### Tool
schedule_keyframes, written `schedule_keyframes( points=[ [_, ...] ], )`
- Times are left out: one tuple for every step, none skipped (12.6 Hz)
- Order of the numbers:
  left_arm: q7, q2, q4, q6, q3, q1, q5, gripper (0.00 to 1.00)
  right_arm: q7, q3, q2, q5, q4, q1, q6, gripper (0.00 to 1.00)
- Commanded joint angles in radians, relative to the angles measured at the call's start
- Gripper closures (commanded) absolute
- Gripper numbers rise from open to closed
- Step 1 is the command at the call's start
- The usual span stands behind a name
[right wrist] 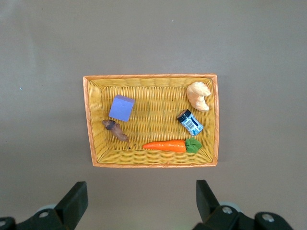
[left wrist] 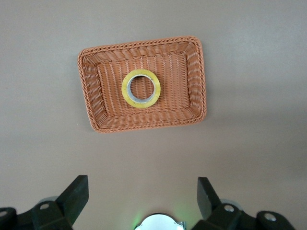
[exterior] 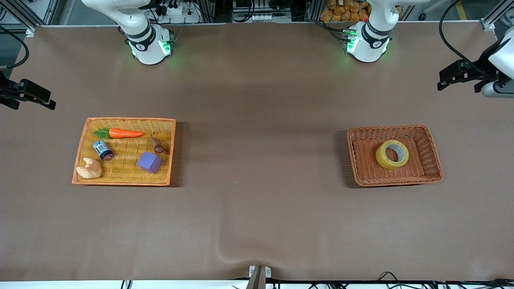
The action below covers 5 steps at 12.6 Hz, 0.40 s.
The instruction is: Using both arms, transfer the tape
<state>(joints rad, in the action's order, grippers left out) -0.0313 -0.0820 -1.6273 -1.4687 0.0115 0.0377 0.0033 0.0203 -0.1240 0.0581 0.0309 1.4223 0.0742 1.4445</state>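
Two baskets sit well apart on the table (exterior: 257, 208): the tape (exterior: 392, 154) lies flat in the brown basket (exterior: 433, 158) toward the left arm's end, while the yellow basket (exterior: 82, 150) toward the right arm's end holds a carrot (exterior: 125, 133), a purple block (exterior: 149, 162) and other small items. Both arms wait raised, the left hand (left wrist: 143, 196) and the right hand (right wrist: 142, 197) each with fingers spread, pinching nothing. Tape resting there fits either an awaited pickup or a finished delivery; the pictures do not settle which.
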Motion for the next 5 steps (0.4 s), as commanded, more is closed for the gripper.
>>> schedule_keyframes(
  points=[
    [-0.001,-0.03,-0.011,-0.016,0.001,0.008,0.032,0.0,0.035,0.011,-0.014,-0.006,0.003,-0.013,-0.006,0.0],
    [0.001,-0.025,-0.003,-0.016,-0.001,0.007,0.03,0.0,0.035,0.011,-0.014,-0.006,0.004,-0.013,-0.006,0.0],
    [0.008,-0.024,0.003,-0.016,-0.001,0.008,0.032,0.0,0.033,0.011,-0.014,-0.006,0.003,-0.013,-0.006,0.0],
    [0.011,-0.016,0.012,-0.015,-0.002,0.01,0.034,0.0,0.033,0.011,-0.014,-0.006,0.003,-0.013,-0.006,0.0],
    [0.011,-0.013,0.013,-0.015,-0.004,0.01,0.032,0.0,0.033,0.011,-0.014,-0.006,0.003,-0.013,-0.006,0.0]
  ],
)
